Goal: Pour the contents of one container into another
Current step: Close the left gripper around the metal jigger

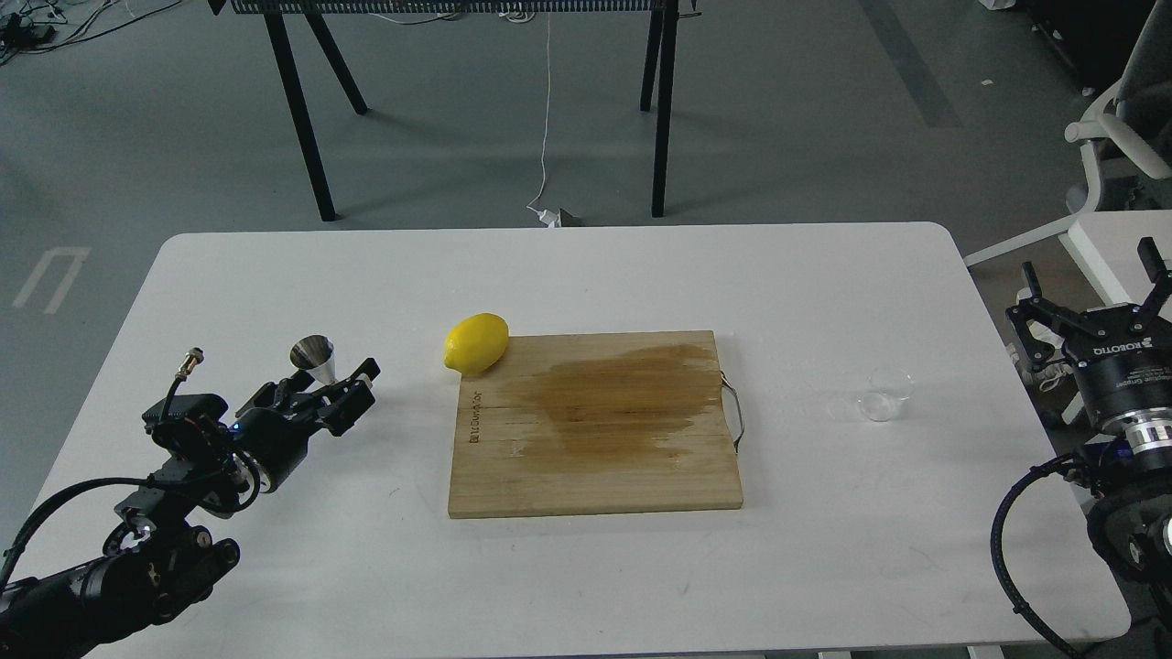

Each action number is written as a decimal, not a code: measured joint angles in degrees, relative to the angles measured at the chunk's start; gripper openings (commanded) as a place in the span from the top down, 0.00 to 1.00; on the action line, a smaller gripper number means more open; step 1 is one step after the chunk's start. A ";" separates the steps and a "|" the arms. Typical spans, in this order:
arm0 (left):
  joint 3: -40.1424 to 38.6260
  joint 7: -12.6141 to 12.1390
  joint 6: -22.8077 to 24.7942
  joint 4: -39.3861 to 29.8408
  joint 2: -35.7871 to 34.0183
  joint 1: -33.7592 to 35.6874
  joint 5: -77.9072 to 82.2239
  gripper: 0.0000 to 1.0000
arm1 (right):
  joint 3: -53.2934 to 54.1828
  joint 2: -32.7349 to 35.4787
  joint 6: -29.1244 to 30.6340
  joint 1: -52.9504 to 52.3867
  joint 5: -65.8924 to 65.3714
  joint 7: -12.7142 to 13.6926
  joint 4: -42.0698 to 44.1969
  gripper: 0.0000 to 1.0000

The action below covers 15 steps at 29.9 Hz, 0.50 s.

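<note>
The steel jigger [313,360] stands upright at the table's left, its upper cone showing above my left gripper [352,389]. The gripper's dark fingers [364,371] lie right against the jigger's lower half and hide it, so I cannot tell whether they grip it. The small clear cup [886,394] sits upright on the table at the right, beyond the cutting board's handle. My right gripper [1094,275] stands open past the table's right edge, to the right of the cup, with nothing between its fingers.
A wooden cutting board [595,426] with a large damp stain lies mid-table, its metal handle [735,412] toward the cup. A yellow lemon [476,343] rests at its far left corner. A white chair [1112,137] stands at the right.
</note>
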<state>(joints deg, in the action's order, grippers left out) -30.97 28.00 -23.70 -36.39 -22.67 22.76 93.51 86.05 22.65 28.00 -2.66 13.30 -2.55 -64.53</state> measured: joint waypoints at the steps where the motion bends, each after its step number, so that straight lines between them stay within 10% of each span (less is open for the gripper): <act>1: 0.00 0.00 0.09 0.31 0.26 0.27 0.00 0.02 | 0.02 0.00 0.00 0.08 0.02 0.00 -0.02 0.01; 15: 0.02 0.00 0.94 5.00 2.74 1.79 -0.01 0.16 | 0.44 0.04 0.00 0.72 0.06 0.00 -0.23 0.01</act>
<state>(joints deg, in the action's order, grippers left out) -30.95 28.00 -22.76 -31.38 -19.93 24.55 93.50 86.49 22.69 28.00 -1.94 13.36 -2.55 -64.76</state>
